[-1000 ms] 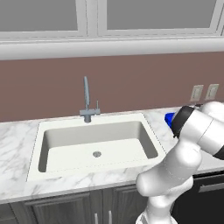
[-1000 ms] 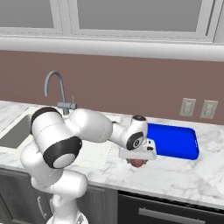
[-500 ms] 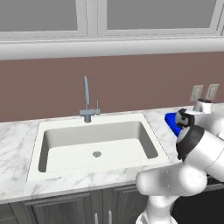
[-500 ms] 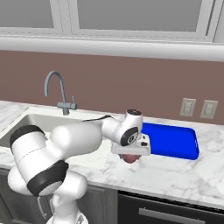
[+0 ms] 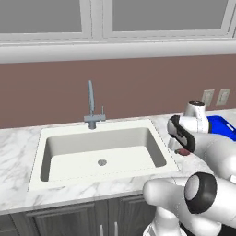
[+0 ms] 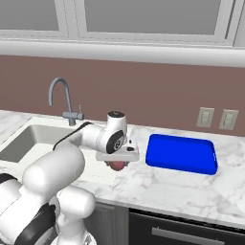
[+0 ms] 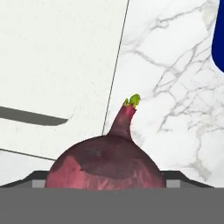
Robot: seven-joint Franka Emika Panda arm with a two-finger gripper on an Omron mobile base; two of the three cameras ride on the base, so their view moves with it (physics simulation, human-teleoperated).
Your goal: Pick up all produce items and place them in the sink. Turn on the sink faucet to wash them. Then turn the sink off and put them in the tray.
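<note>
Red onion (image 7: 107,164) with green-tipped stalk held in gripper (image 6: 117,162), jaws set wide around it; hanging above marble bench (image 6: 162,186) between sink (image 5: 103,152) rim and blue tray (image 6: 182,154); faucet (image 5: 92,106) behind basin.

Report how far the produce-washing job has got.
Early stage. Nothing looks done: the sink holds no produce and no water shows at the faucet. In hand: the gripper holds the dark red vegetable above the counter between sink and blue tray. Left: move it into the sink, run and shut off the faucet, then put it in the tray.
</note>
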